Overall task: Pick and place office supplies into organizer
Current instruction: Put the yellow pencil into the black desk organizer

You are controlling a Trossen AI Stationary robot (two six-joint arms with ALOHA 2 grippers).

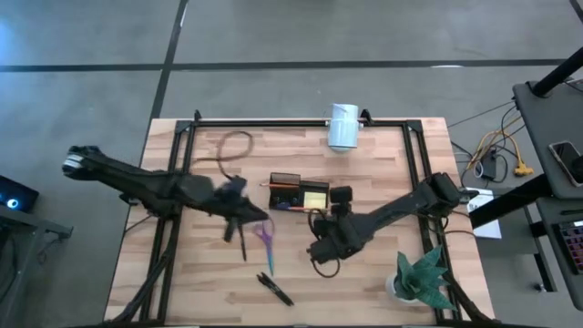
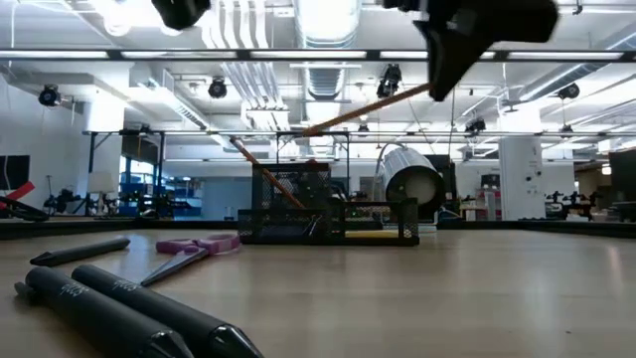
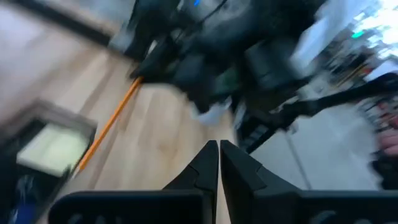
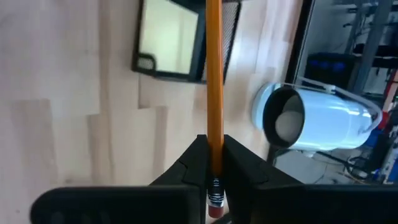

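The black mesh organizer (image 1: 299, 193) mid-table has the yellow sticky-note pad (image 1: 314, 198) sitting in one compartment. Right gripper (image 4: 214, 163) is pinched tight on the orange pencil (image 4: 214, 74) by its eraser end, long axis aimed at the organizer, tip above it. Left gripper (image 3: 219, 163) hangs above the table with its fingers together, holding nothing.

- Floor (image 1: 273, 36): grey concrete, crossed by dark seam lines, surrounding the table on all sides.
- Table (image 1: 209, 282): light wood planks, bordered by black metal frame rails (image 1: 301, 121).
- Ceiling (image 2: 248, 70): white, with exposed ducts and long bright light strips (image 2: 328, 15).
- Room beyond: a white column (image 2: 519, 179) at the right, and dark shelving and equipment along the far wall.
- Cables (image 1: 496, 155): orange and black, lying on the floor right of the table.
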